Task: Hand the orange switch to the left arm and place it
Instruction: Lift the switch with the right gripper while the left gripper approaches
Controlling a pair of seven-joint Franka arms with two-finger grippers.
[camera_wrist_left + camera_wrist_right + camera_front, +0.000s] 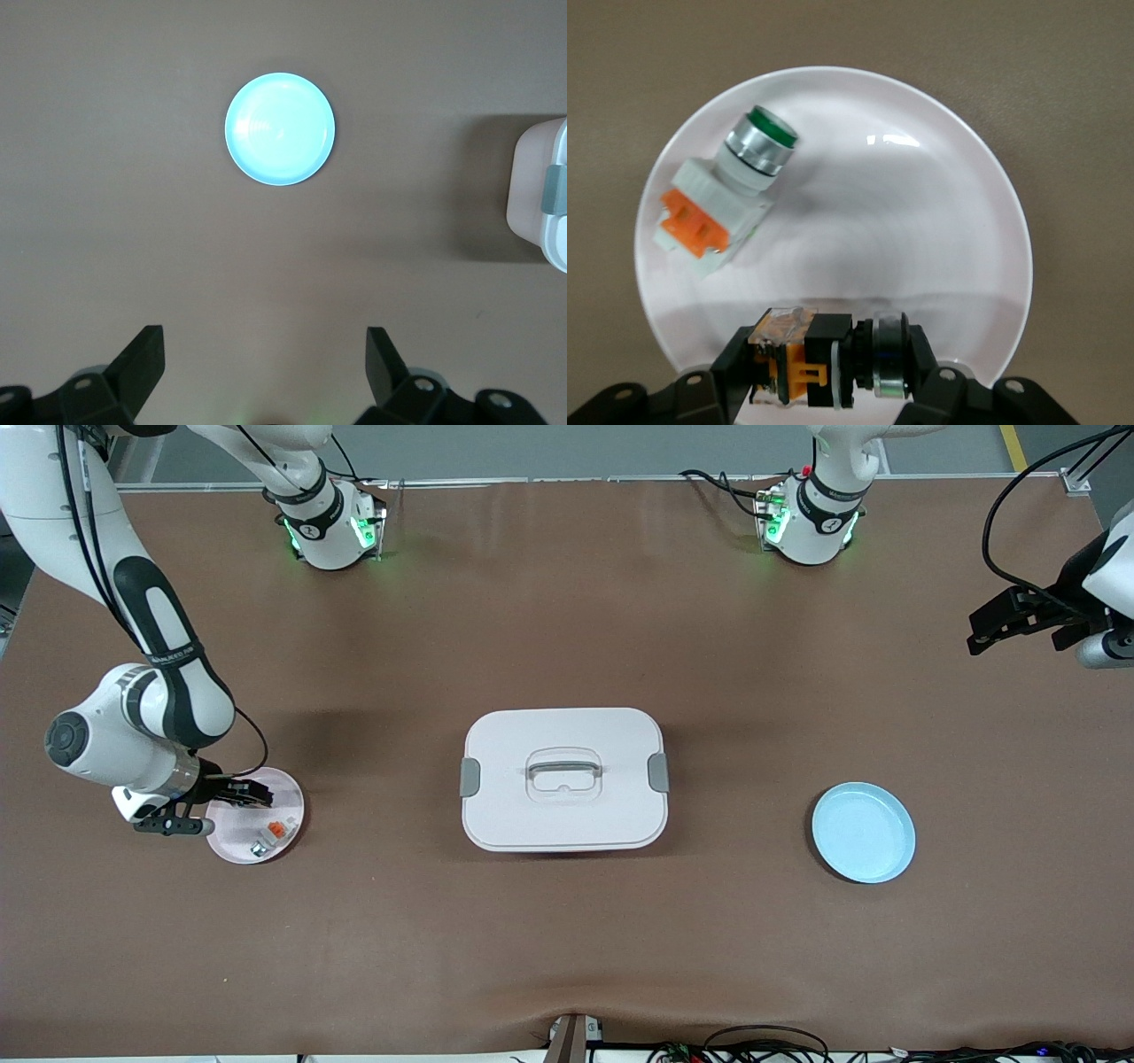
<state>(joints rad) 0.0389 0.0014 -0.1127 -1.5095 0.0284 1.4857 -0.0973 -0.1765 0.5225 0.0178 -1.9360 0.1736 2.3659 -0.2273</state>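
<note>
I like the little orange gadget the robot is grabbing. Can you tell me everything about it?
The orange switch is a tiny, roughly cylindrical part: a black body, an orange piece in the middle, a clear cap at one end and a shiny metal ring at the other. It lies on its side over the pinkish-white plate, pinched end to end in the right tool, which is shut on it.

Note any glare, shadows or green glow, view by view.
Front view: green lights glow at both arm bases, and the box casts a soft shadow. Left wrist view: the blue plate is washed out. Right wrist view: small highlights glint on the white plate.
</note>
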